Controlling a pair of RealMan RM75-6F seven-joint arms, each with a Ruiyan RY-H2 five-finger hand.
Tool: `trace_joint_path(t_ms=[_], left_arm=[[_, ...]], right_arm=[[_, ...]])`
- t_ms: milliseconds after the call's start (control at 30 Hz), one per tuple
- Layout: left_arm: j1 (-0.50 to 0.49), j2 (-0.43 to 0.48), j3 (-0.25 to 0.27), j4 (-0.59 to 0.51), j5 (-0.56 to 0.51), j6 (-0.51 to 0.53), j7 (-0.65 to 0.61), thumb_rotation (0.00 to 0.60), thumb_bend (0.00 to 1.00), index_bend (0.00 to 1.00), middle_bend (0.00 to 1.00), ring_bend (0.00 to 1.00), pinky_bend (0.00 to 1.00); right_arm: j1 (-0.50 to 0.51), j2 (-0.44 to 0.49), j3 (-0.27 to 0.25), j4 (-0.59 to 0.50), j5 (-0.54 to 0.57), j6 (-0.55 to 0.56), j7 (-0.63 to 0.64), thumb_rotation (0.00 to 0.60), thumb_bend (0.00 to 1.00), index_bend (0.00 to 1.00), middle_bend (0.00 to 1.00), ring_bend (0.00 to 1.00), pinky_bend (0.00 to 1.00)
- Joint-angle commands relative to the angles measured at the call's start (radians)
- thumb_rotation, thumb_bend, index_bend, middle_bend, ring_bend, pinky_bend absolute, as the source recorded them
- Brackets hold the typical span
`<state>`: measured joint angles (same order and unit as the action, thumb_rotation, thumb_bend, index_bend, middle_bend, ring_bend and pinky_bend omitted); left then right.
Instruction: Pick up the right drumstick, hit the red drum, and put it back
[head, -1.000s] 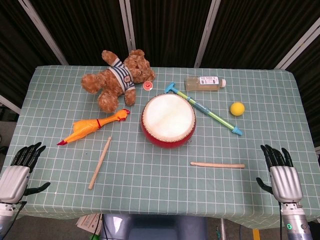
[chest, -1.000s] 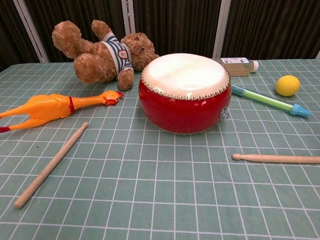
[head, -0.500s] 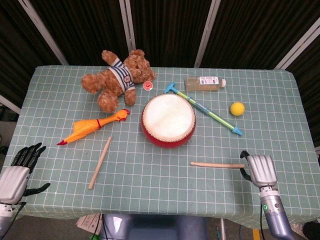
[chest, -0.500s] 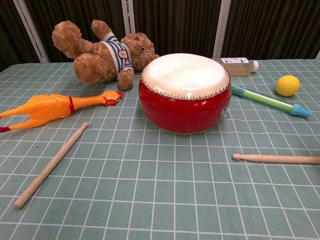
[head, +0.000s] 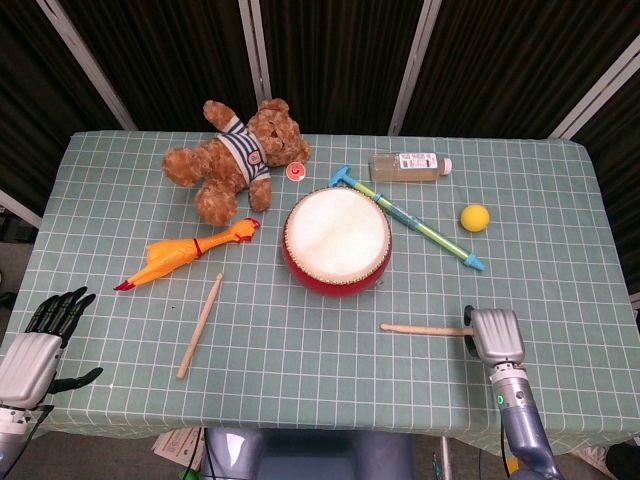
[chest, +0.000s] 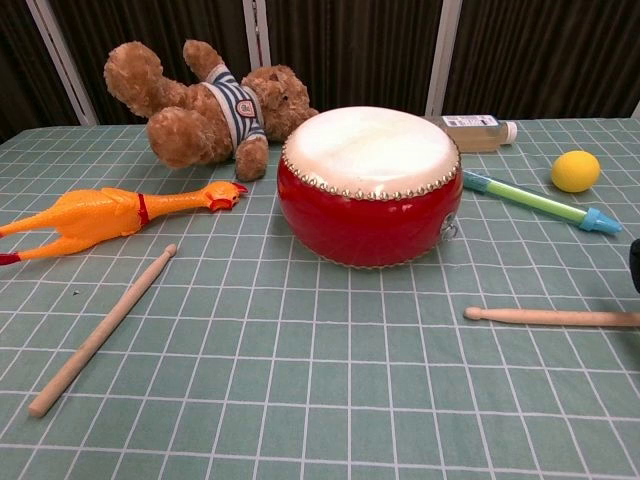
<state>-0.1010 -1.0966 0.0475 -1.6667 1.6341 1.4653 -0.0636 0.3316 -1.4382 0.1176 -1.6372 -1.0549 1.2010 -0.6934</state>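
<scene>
From the head view, my right hand (head: 496, 336) sits knuckles-up over the butt end of the right stick (head: 424, 328), which lies flat on the table (head: 560, 200), tip pointing left, in front and to the right of the drum (head: 337, 241). My fingers curl down out of sight beneath the palm, so I cannot tell whether they have closed on the stick or only hover over it. My left hand (head: 36, 345) rests at the near left corner, fingers spread apart, holding nothing. The left stick (head: 200, 325) lies on a slant in front of the rubber chicken (head: 185, 253). Behind that sprawls the teddy bear (head: 235, 155). A blue-green pipe (head: 408, 217) runs diagonally just right of the drum, its far end near the bottle (head: 408, 166), with the yellow ball (head: 474, 217) further right.

From the chest view, the drum (chest: 369, 188) stands upright in the middle, white skin on top. The right stick (chest: 550, 317) lies flat on the cloth, rounded tip toward the centre, running off the right edge. A dark sliver at that edge may be my right hand, too little to judge. The left stick (chest: 102, 331) lies apart on the left, the chicken (chest: 110, 217) and bear (chest: 205, 103) behind it. The pipe (chest: 540, 202), ball (chest: 575, 171) and bottle (chest: 478, 131) sit at the far right.
</scene>
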Motion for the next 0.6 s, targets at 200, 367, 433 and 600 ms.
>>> trace_joint_path(t_ms=[200, 367, 433, 600], left_arm=[[-0.001, 0.001, 0.001, -0.001, -0.003, -0.004, -0.002, 0.6, 0.0, 0.0, 0.0, 0.0, 0.0], [-0.001, 0.002, 0.001, -0.003, -0.003, -0.004, -0.004, 0.6, 0.0, 0.0, 0.0, 0.0, 0.0], [-0.001, 0.002, 0.001, -0.003, -0.006, -0.006, -0.005, 0.6, 0.0, 0.0, 0.0, 0.0, 0.0], [-0.004, 0.002, 0.0, -0.003, -0.011, -0.011, -0.007, 0.6, 0.0, 0.0, 0.0, 0.0, 0.0]], right_arm=[[0.021, -0.047, -0.001, 0.046, 0.028, -0.011, -0.014, 0.6, 0.39, 0.49, 1.0, 1.0, 0.85], [0.034, -0.073, 0.005, 0.092, 0.055, -0.021, -0.017, 0.6, 0.39, 0.49, 1.0, 1.0, 0.85], [0.038, -0.078, 0.007, 0.105, 0.069, -0.027, -0.021, 0.6, 0.39, 0.49, 1.0, 1.0, 0.85], [0.043, -0.081, 0.001, 0.116, 0.091, -0.032, -0.031, 0.6, 0.39, 0.49, 1.0, 1.0, 0.85]])
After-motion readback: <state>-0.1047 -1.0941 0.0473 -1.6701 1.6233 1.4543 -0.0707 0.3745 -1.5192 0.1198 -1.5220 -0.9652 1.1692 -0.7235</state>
